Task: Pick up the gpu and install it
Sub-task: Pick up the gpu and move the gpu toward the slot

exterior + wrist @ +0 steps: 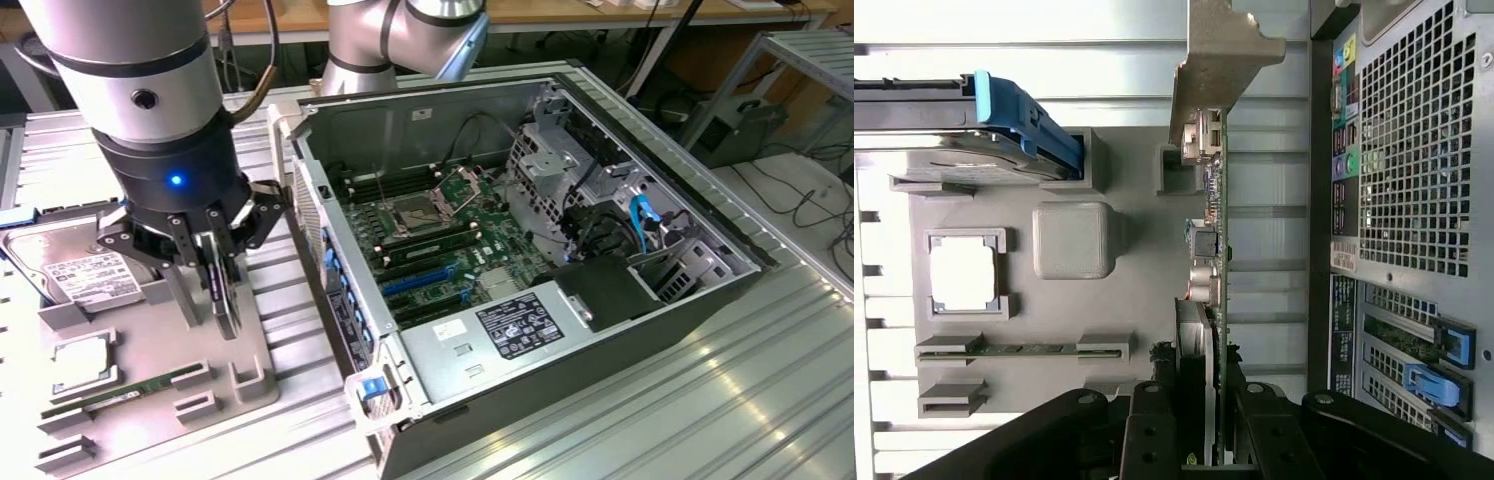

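**Q:** Item one, the gpu (1218, 262): where is it?

**A:** Your gripper (1204, 425) pinches it on edge, fingers against both faces, over the grey tray (254, 360), just beside the computer case (400, 130).

**Q:** Progress?

**A:** Grasp made. I cannot tell whether it is clear of its tray slot. Carrying it to the blue slots (420, 282) and seating it are left.

**Q:** Heading?

**A:** Its long axis runs alongside the case's rear wall, with the bracket (1226, 55) at the end far from your gripper.

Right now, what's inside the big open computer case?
A green motherboard, blue slots, black cables and a labelled silver power supply. Whatever lies beneath that power supply is covered.
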`<state>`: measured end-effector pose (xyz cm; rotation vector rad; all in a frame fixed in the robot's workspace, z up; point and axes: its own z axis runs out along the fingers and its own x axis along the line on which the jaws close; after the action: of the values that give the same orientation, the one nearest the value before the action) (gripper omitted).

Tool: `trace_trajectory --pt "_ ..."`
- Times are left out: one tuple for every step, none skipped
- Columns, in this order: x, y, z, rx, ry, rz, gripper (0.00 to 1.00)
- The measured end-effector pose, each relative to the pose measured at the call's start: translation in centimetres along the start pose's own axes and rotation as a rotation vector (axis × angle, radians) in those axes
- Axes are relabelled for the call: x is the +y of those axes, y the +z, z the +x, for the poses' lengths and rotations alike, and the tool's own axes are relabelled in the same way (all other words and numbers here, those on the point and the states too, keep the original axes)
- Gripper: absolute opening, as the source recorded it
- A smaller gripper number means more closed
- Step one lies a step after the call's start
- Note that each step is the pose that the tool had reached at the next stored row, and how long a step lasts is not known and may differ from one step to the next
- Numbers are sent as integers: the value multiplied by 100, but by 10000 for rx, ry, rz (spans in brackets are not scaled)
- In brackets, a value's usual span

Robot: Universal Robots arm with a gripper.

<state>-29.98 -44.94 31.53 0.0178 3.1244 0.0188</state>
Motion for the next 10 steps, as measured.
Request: trace_trajectory --pt "0 -11 0 -1 0 0 27" --pt "0 -22 0 -1 0 0 27" --pt "1 -36 -1 -1 0 0 27" --pt "1 -51 -1 -2 0 -1 27" --pt "1 -62 -1 -1 0 -1 27" --pt "1 -73 -1 -1 0 0 27" --pt "1 -83 -1 -1 0 -1 27" --pt "1 -94 -2 -1 0 -1 27" --pt "1 -104 -2 -1 0 0 27" --pt "2 -116 -2 -1 0 -1 27"
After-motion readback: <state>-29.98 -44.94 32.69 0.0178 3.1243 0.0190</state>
